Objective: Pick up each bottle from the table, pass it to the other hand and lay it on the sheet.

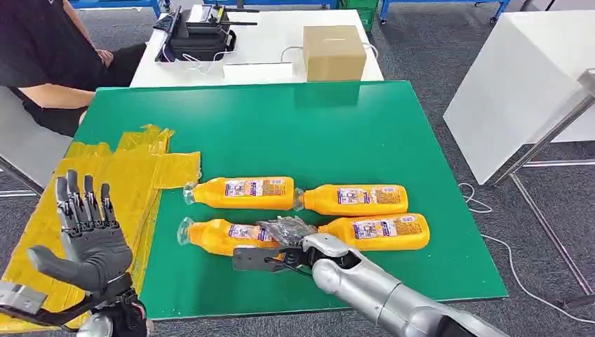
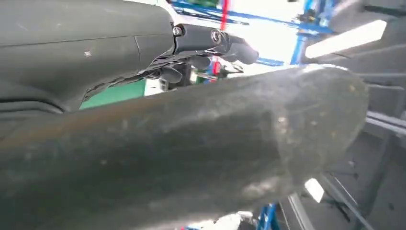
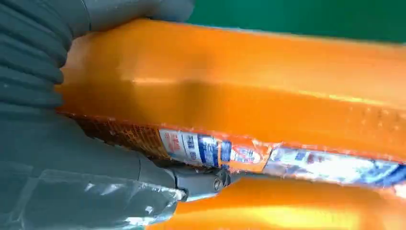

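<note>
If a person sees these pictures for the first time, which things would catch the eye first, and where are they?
Four orange bottles lie on their sides in two rows on the green table. The right hand reaches over the near left bottle, its fingers wrapped around it in the right wrist view. At the table's left edge lies the crumpled yellow sheet, and the left hand is raised above it, fingers spread, holding nothing.

Four bottles (image 1: 245,193) are orange with clear caps and labels printed in blue, white and red (the near-left one (image 1: 214,236) shows the same label up close). They lie on a plain green table (image 1: 316,130) beside a crinkled yellow sheet (image 1: 137,175). The left hand (image 1: 88,235) is dark grey, the right hand (image 1: 284,246) grey on a silver arm.
</note>
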Robot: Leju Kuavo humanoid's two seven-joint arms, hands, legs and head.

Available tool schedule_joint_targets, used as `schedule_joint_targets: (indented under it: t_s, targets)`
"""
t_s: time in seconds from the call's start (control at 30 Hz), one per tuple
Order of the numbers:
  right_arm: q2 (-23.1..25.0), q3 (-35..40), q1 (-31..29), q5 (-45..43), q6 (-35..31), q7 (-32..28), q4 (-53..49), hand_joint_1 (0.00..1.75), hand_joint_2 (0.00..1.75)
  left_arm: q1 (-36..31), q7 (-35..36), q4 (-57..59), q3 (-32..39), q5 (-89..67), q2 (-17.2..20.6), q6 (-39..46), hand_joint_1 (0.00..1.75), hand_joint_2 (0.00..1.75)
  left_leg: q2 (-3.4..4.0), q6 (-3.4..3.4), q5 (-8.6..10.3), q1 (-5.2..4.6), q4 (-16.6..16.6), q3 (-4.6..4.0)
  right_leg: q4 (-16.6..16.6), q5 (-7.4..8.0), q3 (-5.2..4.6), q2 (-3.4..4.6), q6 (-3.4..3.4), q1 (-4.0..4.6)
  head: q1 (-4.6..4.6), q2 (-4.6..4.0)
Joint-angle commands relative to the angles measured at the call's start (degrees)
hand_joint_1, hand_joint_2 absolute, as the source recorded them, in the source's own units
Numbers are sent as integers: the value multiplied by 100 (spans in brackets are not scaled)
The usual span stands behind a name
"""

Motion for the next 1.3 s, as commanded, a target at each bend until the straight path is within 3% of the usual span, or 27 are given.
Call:
schedule_joint_targets:
  t_s: [0.03,0.23,0.37,0.4,0.53,0.87,1.3]
  targets:
    - [8,-948,684,-725,-635,-524,-958,175,175,-173,465,487,63,639,-63,56,0,0,-8,-10,0,5,-4,0,-6,-3,5,-16,-4,5,0,0]
    - [23,-946,682,-727,-641,-498,-973,175,175,-183,470,475,61,646,-64,60,0,0,-1,-9,1,6,-5,-4,-8,2,0,-11,-3,6,2,0]
    - [-45,-1568,1389,-939,-1419,-1400,-1629,175,175,111,860,563,83,1077,-52,0,0,0,-10,-5,1,0,-9,0,-9,-2,4,-15,-1,0,4,0]
    - [16,-1697,1542,-939,-1573,-1592,-1875,175,175,162,996,554,58,1386,-45,-204,0,175,-14,-8,1,3,-12,3,-13,-3,9,-22,-3,2,2,0]
    - [104,-1780,1756,-910,-1794,-1797,-2333,175,175,203,1494,645,-171,2058,107,-737,0,175,-4,-9,-5,0,-7,-3,-4,-7,-1,-11,-4,0,2,0]
    - [259,-1560,1353,-977,-1614,-1937,-1839,175,175,-107,2164,1390,-835,2975,438,-2344,0,175,-2,-6,3,-3,-8,-11,-4,1,-13,-6,-2,-3,2,0]
    - [214,-1299,1180,-954,-1272,-1638,-1563,175,175,-210,1931,1344,-1227,2058,563,-2370,0,175,7,-9,2,3,-9,-7,-8,3,-5,-1,-4,2,2,0]
